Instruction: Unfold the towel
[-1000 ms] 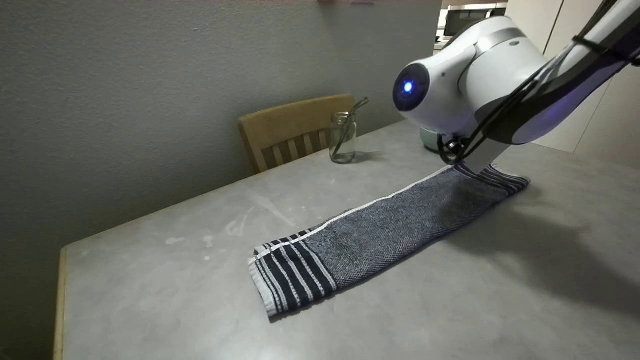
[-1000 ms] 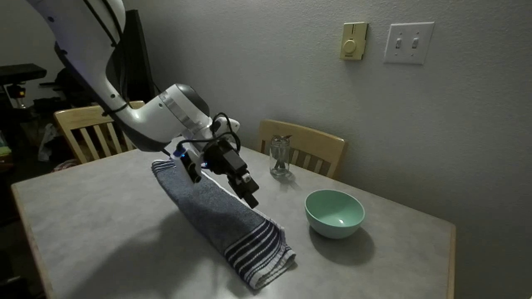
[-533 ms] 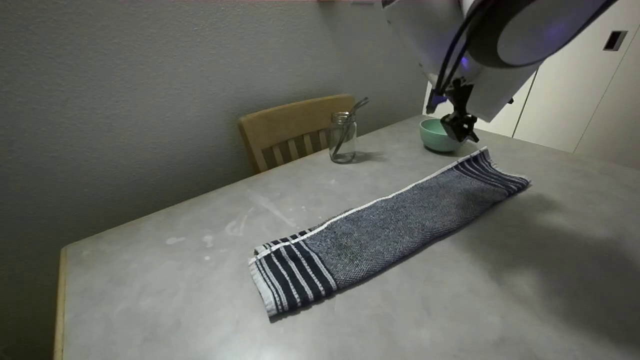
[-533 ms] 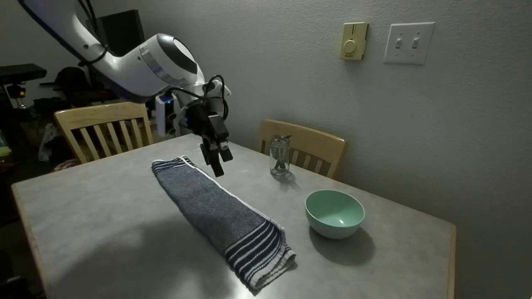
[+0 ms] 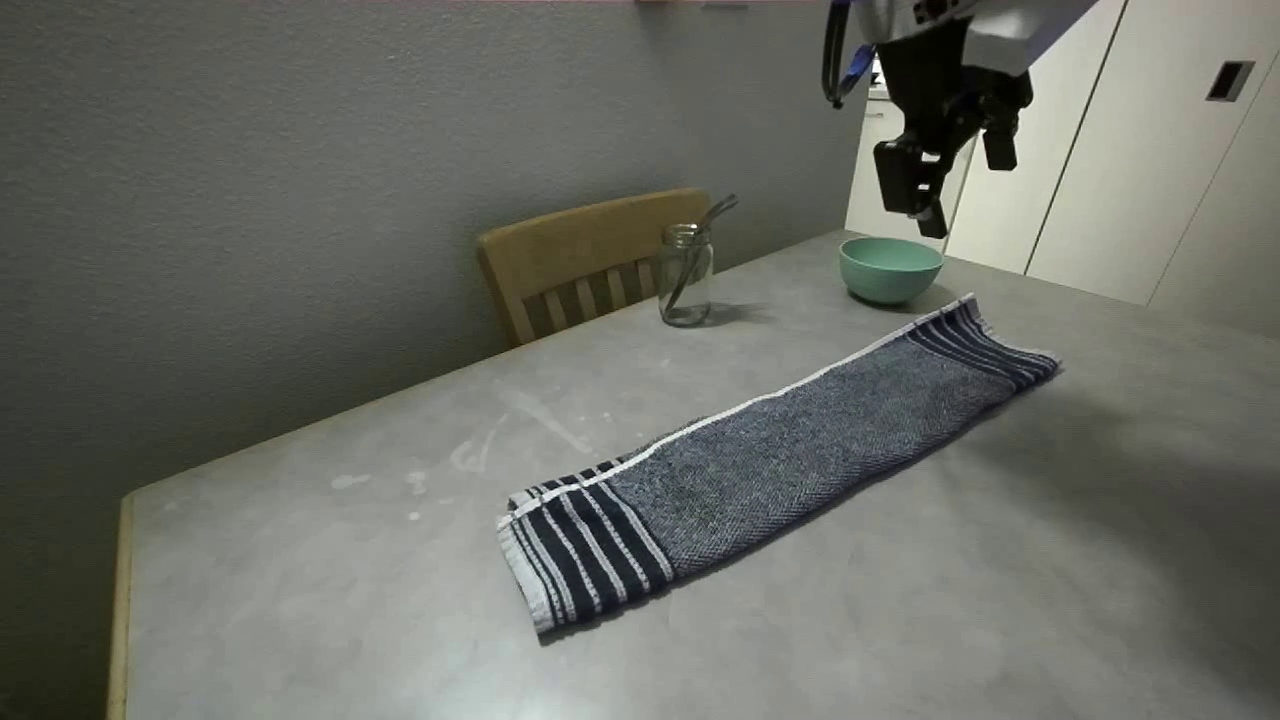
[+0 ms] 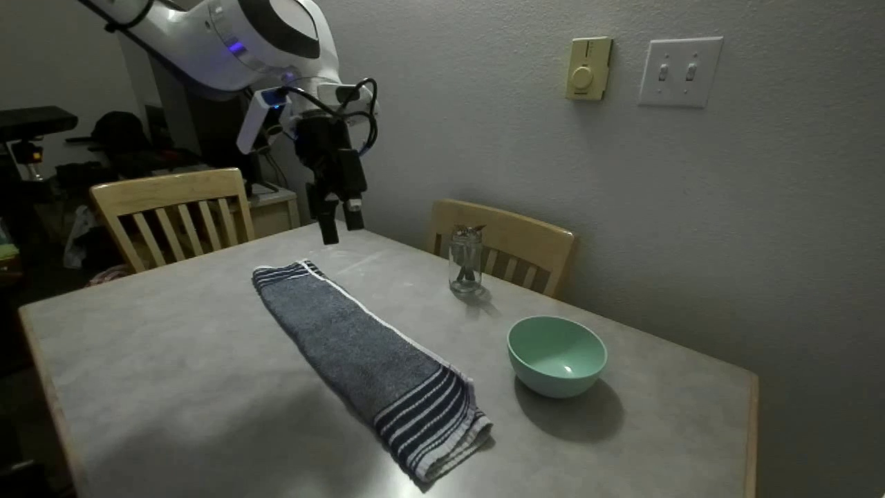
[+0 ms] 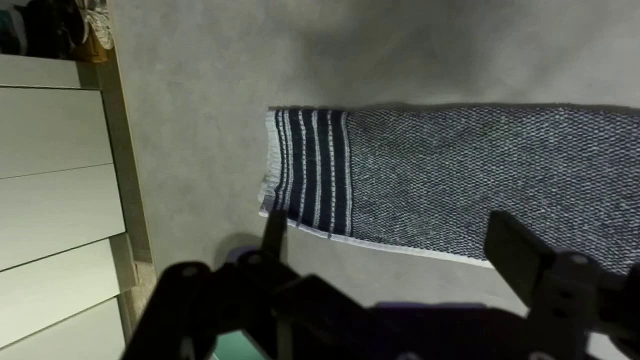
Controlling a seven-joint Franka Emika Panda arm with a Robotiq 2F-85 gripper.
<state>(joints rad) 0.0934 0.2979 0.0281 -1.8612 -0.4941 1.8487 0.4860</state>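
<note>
The dark grey-blue towel (image 5: 800,430) lies on the table as a long narrow strip, with white stripes at both ends and white edging along one long side. A lower layer peeks out beside the striped end nearest the camera in that exterior view. The towel also shows in an exterior view (image 6: 352,346) and the wrist view (image 7: 450,175). My gripper (image 5: 966,190) is in the air, well above the table, pointing down. It also shows in an exterior view (image 6: 342,234). In the wrist view my gripper (image 7: 387,216) has its fingers wide apart with nothing between them.
A green bowl (image 6: 556,356) stands on the table (image 6: 173,332) near one end of the towel. A glass jar (image 6: 465,266) holding utensils stands near the wall-side edge. Wooden chairs (image 6: 511,235) are at the table's edges, with a wall behind.
My gripper has risen and turned more upright, moving toward the upper left in an exterior view. The bowl has come fully into sight behind the arm. The towel has not moved.
</note>
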